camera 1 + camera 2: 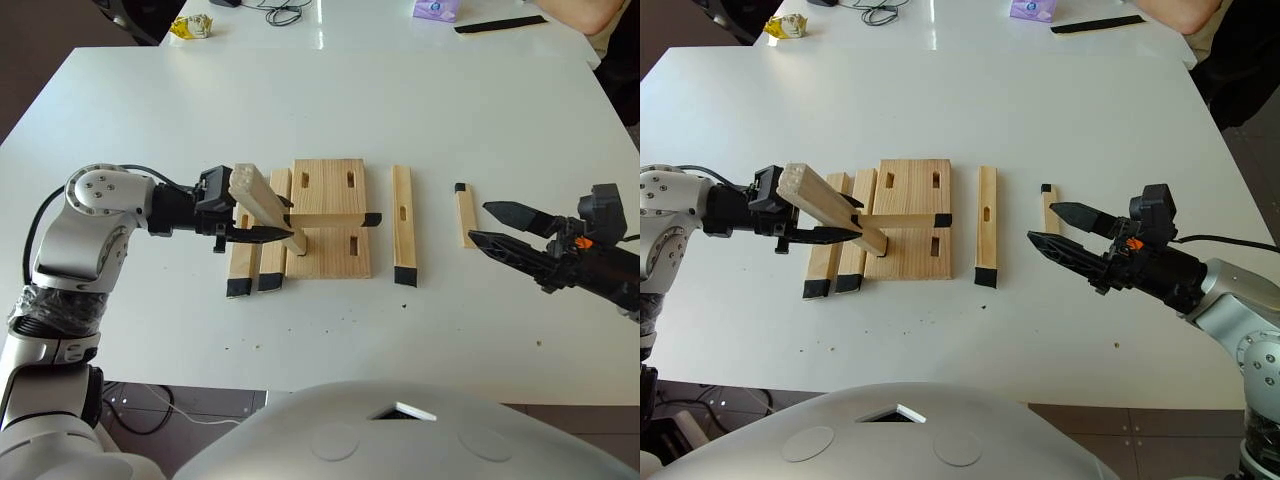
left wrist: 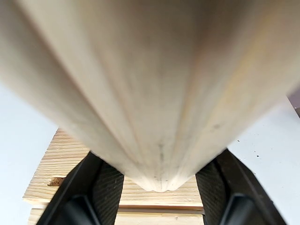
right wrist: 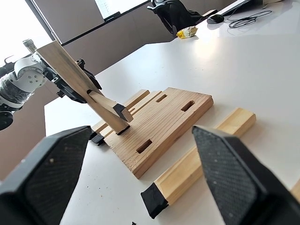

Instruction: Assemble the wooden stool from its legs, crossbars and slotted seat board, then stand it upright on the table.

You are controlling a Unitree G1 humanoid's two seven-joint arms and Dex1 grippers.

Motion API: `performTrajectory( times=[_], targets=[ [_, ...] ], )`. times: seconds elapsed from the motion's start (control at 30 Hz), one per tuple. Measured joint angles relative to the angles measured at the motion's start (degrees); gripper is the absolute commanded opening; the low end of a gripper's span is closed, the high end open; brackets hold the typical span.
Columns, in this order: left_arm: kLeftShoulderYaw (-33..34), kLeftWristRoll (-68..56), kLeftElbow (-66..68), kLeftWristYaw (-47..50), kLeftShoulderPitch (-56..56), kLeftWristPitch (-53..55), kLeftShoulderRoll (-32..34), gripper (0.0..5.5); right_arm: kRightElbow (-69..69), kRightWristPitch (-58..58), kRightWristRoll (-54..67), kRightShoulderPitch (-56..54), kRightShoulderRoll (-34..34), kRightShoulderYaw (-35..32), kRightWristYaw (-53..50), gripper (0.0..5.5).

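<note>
Left eye view is showing me the left hand clamping a wooden leg between its black fingers. The leg is tilting up toward the robot's left while its lower end is meeting the seat board at the near-left slot; I cannot tell whether that end is sitting inside the slot or only resting on it. The seat board is lying flat on the white desk, and its other three slots are showing open with nothing in them. A crossbar with a black tip is sticking out from the held leg, in the air above the board. Two more legs are lying side by side on the desk just beside the board's left edge, black ends pointing toward the robot. A slotted leg is lying parallel to the board near its right side, apart from it, and a short crossbar is lying farther right again. I am seeing the right hand hovering over the desk just to the right of that short crossbar, its two fingers spread wide and gripping nothing. Along the far edge of the desk a yellow wrapper, a purple packet and a black strip are lying well apart from the stool parts.
</note>
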Motion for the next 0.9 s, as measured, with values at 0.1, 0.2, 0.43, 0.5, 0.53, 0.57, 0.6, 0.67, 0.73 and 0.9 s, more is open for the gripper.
performTrajectory(
  times=[0.1, 0.2, 0.43, 0.5, 0.53, 0.57, 0.6, 0.67, 0.73, 0.9],
  targets=[
    [-0.24, 0.01, -0.69, 0.97, 0.43, -0.02, 0.19, 2.06, -0.22, 0.0, 0.01, 0.41, 0.07, 0.0, -0.36, 3.97],
    [-0.87, 0.01, -0.92, 2.12, 0.37, -0.09, 0.31, 2.41, -0.33, -0.03, 0.01, 0.47, 0.26, 0.12, -0.51, 3.97],
    [-5.89, 7.46, 2.86, 4.59, 2.34, 4.05, 0.22, 3.45, -0.33, -0.13, 0.0, 0.3, 0.4, 0.51, -0.87, 3.97],
    [-5.85, 8.43, 3.5, 5.22, 2.31, 4.02, -0.26, 3.72, -0.33, -0.15, 0.0, 0.3, 0.64, 0.6, -0.88, 3.97],
    [-5.79, 8.48, 3.95, 5.52, 2.27, 4.05, -0.6, 3.91, -0.33, -0.17, 0.0, 0.32, 0.76, 0.61, -0.89, 3.97],
    [-5.49, 8.38, 4.17, 5.7, 2.05, 4.26, -0.84, 4.07, -0.34, -0.2, 0.0, 0.34, 0.81, 0.61, -0.89, 3.97],
    [-5.18, 8.25, 4.35, 5.77, 1.72, 4.43, -0.89, 4.24, -0.34, -0.21, 0.0, 0.36, 0.82, 0.61, -0.88, 3.97],
    [-3.2, 7.8, 5.3, 5.9, 0.86, 4.95, -0.97, 4.24, -0.35, -0.32, 0.0, 0.63, 0.84, 0.54, -0.88, 3.97],
    [-0.48, 6.22, 5.91, 5.49, 0.66, 5.89, -0.25, 4.24, -0.53, -0.42, 0.0, 1.43, 0.88, 0.13, -0.87, 3.97],
    [6.08, 2.04, 3.67, 2.42, 2.21, 10.36, 5.35, 4.24, -1.56, -0.6, 0.52, 4.03, 1.22, -2.26, -0.89, 3.97]
  ],
)
